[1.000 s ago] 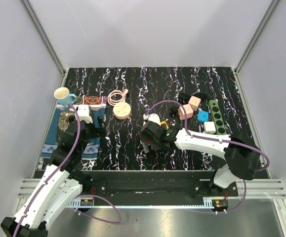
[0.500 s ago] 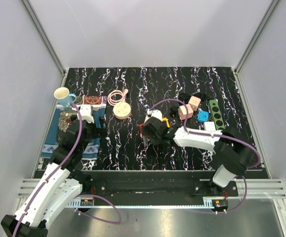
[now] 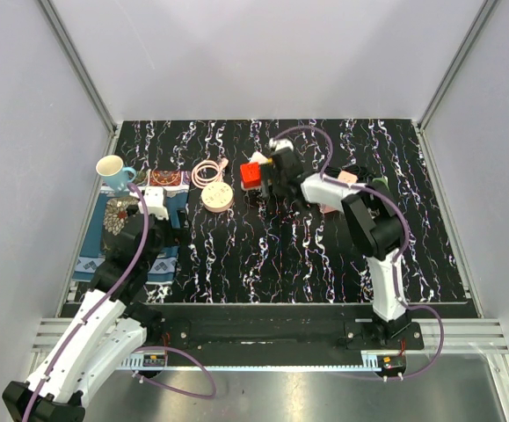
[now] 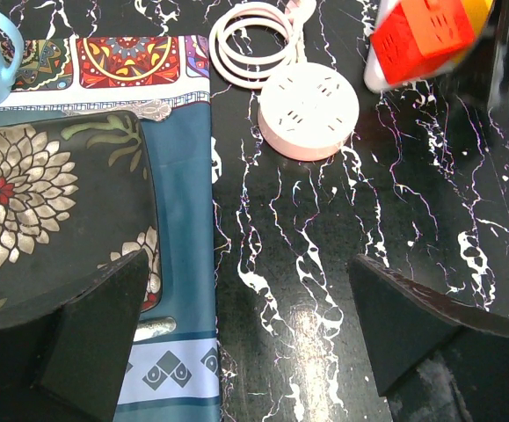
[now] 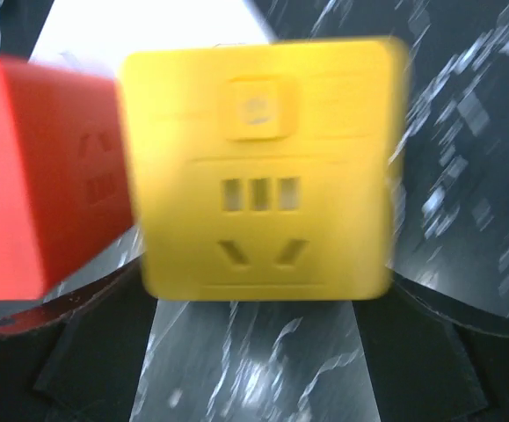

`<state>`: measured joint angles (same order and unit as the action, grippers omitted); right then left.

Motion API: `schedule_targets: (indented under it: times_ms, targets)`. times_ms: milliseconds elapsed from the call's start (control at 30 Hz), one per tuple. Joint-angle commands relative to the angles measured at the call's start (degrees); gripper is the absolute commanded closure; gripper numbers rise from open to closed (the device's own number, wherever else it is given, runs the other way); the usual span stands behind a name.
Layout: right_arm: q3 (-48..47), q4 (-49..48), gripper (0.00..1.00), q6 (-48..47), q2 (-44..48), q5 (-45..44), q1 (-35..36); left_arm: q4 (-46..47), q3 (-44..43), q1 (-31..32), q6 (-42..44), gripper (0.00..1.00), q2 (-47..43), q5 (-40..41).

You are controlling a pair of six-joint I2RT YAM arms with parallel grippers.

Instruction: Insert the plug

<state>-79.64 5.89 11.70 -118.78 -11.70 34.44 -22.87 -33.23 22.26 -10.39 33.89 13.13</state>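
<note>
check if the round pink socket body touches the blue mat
Apart. Left wrist view shows bare table between the round pink socket body and the blue mat.

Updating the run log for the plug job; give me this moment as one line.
left gripper: open, over cloth edge | right gripper: shut on red-and-yellow socket cube | round pink socket: nothing plugged in
</note>
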Motion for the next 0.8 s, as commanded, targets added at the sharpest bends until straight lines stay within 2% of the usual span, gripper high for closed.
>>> schedule_targets:
  times_ms: [0,133,333,533,767]
  targets:
    - [-11.7,-3.2,0.08,-5.4,-4.4,4.0,-6.0,2.9,0.4,0.1,0.9,0.01,0.4,0.2]
    - [-16.4,-0.7,0.04,-7.6,-3.4,7.0,-6.3,3.3,0.5,0.1,1.2,0.01,0.7,0.3]
    - [-8.0,0.0,0.00,-3.4,7.9,9.0,-6.3,3.6,-1.2,0.1,0.1,0.01,4.0,-0.9]
    - [5.4,1.2,0.00,0.2,22.3,8.8,-6.3,3.4,-9.0,0.0,-5.2,0.01,17.8,-0.9]
    - [20.9,2.5,0.00,3.8,37.6,8.5,-6.3,4.9,-21.7,0.0,-9.2,0.01,41.4,-2.2]
